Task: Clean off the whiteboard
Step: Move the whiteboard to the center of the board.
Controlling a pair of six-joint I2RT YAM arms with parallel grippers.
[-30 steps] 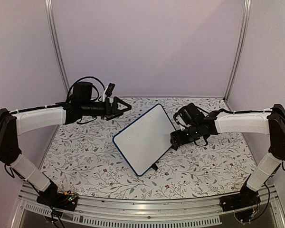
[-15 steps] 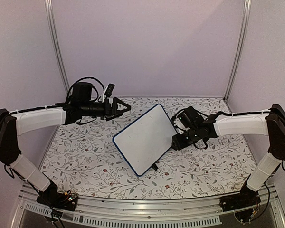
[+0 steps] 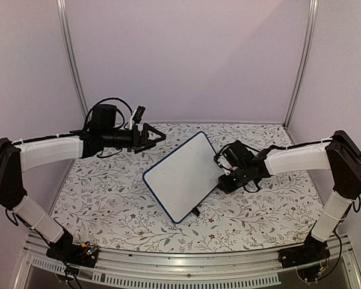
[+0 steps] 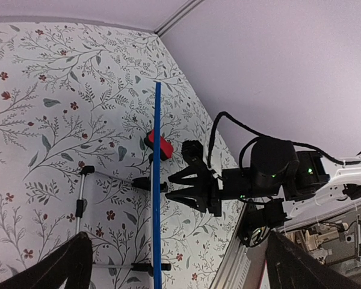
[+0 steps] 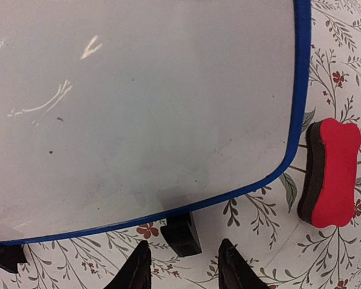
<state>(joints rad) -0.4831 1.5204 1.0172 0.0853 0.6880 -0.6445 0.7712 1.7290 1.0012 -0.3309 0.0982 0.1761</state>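
- Overhead, your whiteboard (image 3: 183, 176) sits in the middle of the worktop (image 3: 108, 192), turned diagonally. Its white face looks bare from this height.
- Your left pincer (image 3: 159, 135) hangs over the far-left part of the worktop, well apart from the board, with its fingers spread wide.
- Your right pincer (image 3: 219, 176) is low at the board's right edge, just beside the blue frame. You cannot read its gap from up here.
- From the left wrist, you see the board edge-on as a thin blue line. A red block (image 4: 159, 146) lies just beside it, and the right pincer's fingers point at that edge.
- From the right wrist, the board fills the upper picture, with faint smudges on the white.
- A black foot (image 5: 180, 233) sits just ahead of the two fingertips (image 5: 138, 268), which stand a narrow gap apart and pinch nothing.
- The red block lies on the worktop just right of the frame, not touching it.
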